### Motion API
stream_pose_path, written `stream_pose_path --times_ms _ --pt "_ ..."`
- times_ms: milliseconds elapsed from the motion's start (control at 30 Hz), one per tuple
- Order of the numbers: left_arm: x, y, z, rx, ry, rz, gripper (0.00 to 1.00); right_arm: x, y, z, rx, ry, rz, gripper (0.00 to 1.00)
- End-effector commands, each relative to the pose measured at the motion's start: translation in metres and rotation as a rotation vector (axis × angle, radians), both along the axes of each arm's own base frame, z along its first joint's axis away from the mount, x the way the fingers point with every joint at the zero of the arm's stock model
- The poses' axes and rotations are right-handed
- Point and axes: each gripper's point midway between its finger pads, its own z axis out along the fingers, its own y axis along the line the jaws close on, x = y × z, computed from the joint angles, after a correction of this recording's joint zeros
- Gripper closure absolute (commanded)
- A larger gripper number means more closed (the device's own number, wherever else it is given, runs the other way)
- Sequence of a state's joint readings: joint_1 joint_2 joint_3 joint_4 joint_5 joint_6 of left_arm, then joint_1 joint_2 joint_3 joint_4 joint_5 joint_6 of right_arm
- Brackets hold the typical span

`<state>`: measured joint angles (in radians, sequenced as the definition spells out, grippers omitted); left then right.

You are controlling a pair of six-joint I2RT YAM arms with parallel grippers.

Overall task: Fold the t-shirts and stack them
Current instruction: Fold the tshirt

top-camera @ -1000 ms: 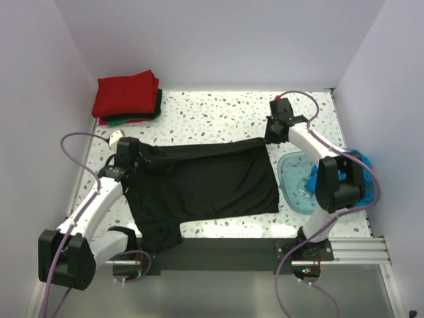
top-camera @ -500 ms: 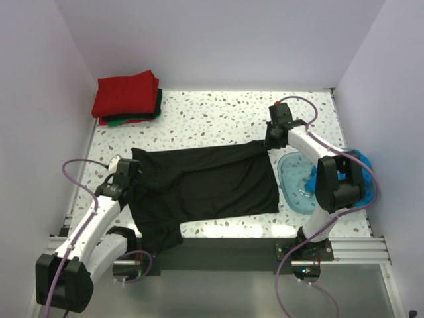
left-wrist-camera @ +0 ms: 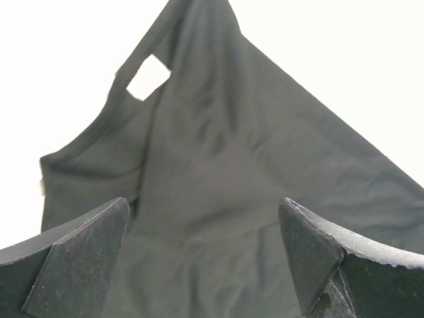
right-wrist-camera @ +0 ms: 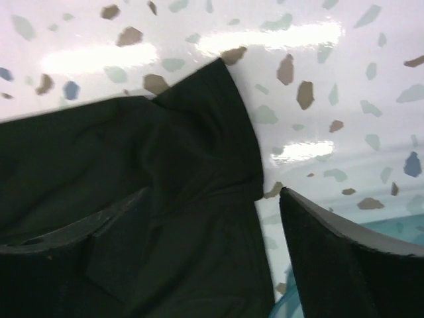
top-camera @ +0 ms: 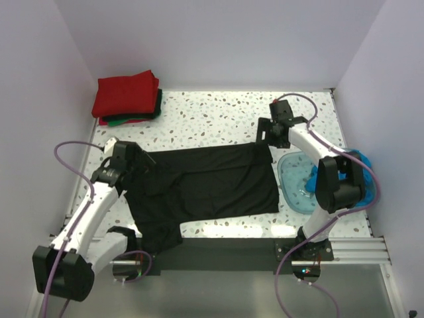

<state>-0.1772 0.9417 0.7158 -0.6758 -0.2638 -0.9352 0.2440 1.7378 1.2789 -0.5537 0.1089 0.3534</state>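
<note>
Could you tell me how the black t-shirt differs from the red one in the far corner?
The black fabric t-shirt lies spread wide; the red fabric t-shirt is folded into a compact square. The black one rests on the speckled table; the red one tops a folded pile. Both are plain, solid-coloured.

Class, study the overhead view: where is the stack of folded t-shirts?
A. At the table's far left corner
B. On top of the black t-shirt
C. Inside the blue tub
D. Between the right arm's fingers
A: the folded stack, red on top, sits at the far left corner of the table, apart from the spread black t-shirt.
</note>
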Motion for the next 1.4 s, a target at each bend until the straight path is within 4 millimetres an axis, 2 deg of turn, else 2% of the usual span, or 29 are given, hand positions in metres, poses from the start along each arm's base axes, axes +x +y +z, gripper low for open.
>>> stream_pose_path --times_ms 0,33,67,100,133,167,200,233,267,300,333,433,533,567,600,667,700,800,867,1067,1100,1167,1200,1267,1333,1367 --pt "0.052 -0.01 0.018 0.014 -0.097 -0.06 0.0 0.022 0.034 0.044 0.098 -0.118 0.119 0.08" --pt "0.065 -0.013 0.025 0.012 -0.114 -0.07 0.0 0.023 0.047 0.036 0.121 -0.099 0.158 0.01" --pt "0.074 -0.016 0.024 0.016 -0.114 -0.083 0.0 0.026 0.055 0.032 0.134 -0.089 0.176 0.01" --pt "0.089 -0.018 0.014 0.026 -0.098 -0.095 0.0 0.03 0.068 0.035 0.142 -0.095 0.203 0.01" --pt "0.101 -0.02 0.018 0.03 -0.112 -0.098 0.0 0.032 0.075 0.032 0.145 -0.089 0.212 0.01" --pt "0.111 -0.02 0.016 0.036 -0.11 -0.099 0.0 0.033 0.08 0.018 0.139 -0.056 0.215 0.01" --pt "0.122 -0.02 -0.001 0.053 -0.076 -0.108 0.0 0.035 0.087 0.017 0.143 -0.058 0.22 0.01" --pt "0.134 -0.021 0.001 0.052 -0.08 -0.111 0.0 0.036 0.09 0.012 0.153 -0.046 0.205 0.01" --pt "0.14 -0.023 -0.005 0.055 -0.06 -0.122 0.0 0.036 0.092 0.007 0.163 -0.037 0.199 0.01" --pt "0.145 -0.025 -0.023 0.059 -0.017 -0.139 0.0 0.036 0.09 -0.002 0.155 -0.019 0.184 0.01" --pt "0.153 -0.027 -0.025 0.056 -0.017 -0.144 0.0 0.034 0.09 -0.007 0.156 -0.006 0.17 0.01" --pt "0.167 -0.03 -0.051 0.042 0.012 -0.144 0.0 0.032 0.086 -0.027 0.146 0.025 0.139 0.01" --pt "0.177 -0.025 -0.073 0.054 0.045 -0.118 0.0 0.033 0.08 -0.051 0.123 0.065 0.114 0.01" --pt "0.178 -0.022 -0.078 0.06 0.056 -0.114 0.0 0.033 0.077 -0.055 0.12 0.078 0.109 0.01" --pt "0.178 -0.02 -0.092 0.06 0.092 -0.113 0.0 0.033 0.075 -0.058 0.114 0.085 0.105 0.01" --pt "0.18 -0.014 -0.101 0.06 0.117 -0.105 0.0 0.034 0.069 -0.064 0.109 0.09 0.081 0.01" --pt "0.175 -0.007 -0.113 0.076 0.164 -0.083 0.0 0.033 0.064 -0.068 0.109 0.096 0.065 0.01" --pt "0.175 0.004 -0.127 0.072 0.206 -0.056 0.0 0.039 0.053 -0.07 0.095 0.088 0.027 0.01" --pt "0.18 0.006 -0.13 0.048 0.206 -0.058 0.0 0.043 0.046 -0.074 0.08 0.083 0.0 0.01" --pt "0.223 0.0 -0.125 0.038 0.164 -0.089 0.0 0.066 0.029 -0.076 0.095 0.059 -0.059 0.01" --pt "0.236 -0.001 -0.123 0.036 0.147 -0.097 0.0 0.072 0.029 -0.072 0.098 0.045 -0.06 0.01" --pt "0.244 -0.006 -0.13 0.024 0.151 -0.116 0.0 0.083 0.029 -0.068 0.105 0.024 -0.061 0.01" --pt "0.253 -0.008 -0.125 0.019 0.132 -0.123 0.0 0.086 0.028 -0.073 0.102 0.03 -0.06 0.01" --pt "0.257 -0.011 -0.132 0.006 0.141 -0.133 0.0 0.098 0.03 -0.069 0.105 0.01 -0.06 0.01" --pt "0.264 -0.013 -0.13 -0.002 0.13 -0.136 0.0 0.103 0.027 -0.077 0.091 0.022 -0.068 0.01" --pt "0.267 -0.014 -0.132 -0.008 0.126 -0.136 0.0 0.111 0.025 -0.072 0.087 0.007 -0.075 0.01"
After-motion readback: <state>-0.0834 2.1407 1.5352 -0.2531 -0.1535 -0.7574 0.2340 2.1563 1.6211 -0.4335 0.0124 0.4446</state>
